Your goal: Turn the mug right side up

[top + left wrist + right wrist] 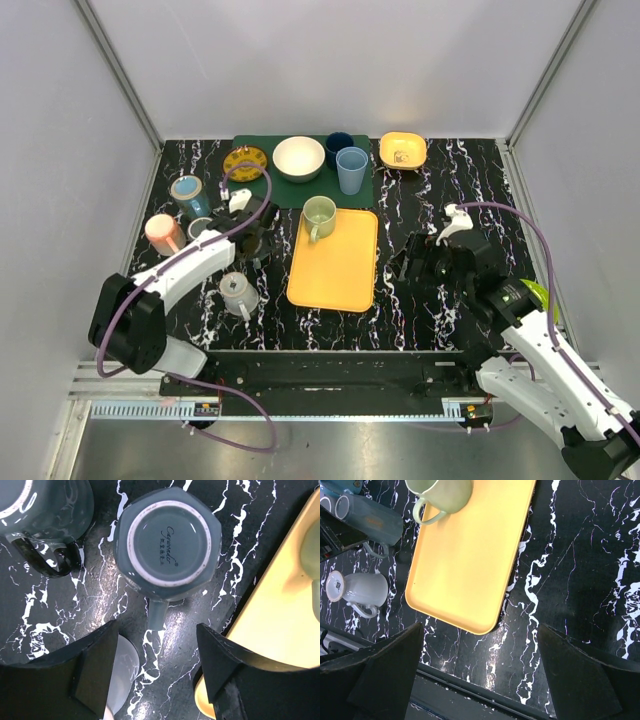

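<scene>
We see the left gripper (157,647) hanging over the black marbled table (100,595), its two dark fingers spread apart with nothing between them. Just ahead of the fingertips stands the mug (167,542), grey-green and mouth down, its ringed base facing up. Its handle points back toward the gap between the fingers. Crowding it, ahead and to the left of the hand, is a second grey-green mug (45,505) with a black handle, close by but apart and cut off by the frame edge. A white cup (124,670) lies partly hidden under the left-side finger. To the right of the hand lies the yellow tray (280,615), its edge near the mug. On the tray a pale green mug (319,215) stands upright and looks empty. Farther ahead of the hand, a green mat (290,190) carries a white bowl (298,158), empty, and two blue cups (351,170). The right gripper (480,632) hovers over bare table beyond the tray's far side, fingers wide apart and holding nothing. Across the tray from it sits a whitish mug (357,589); it stands mouth down. From above, the left gripper hides the task mug.
</scene>
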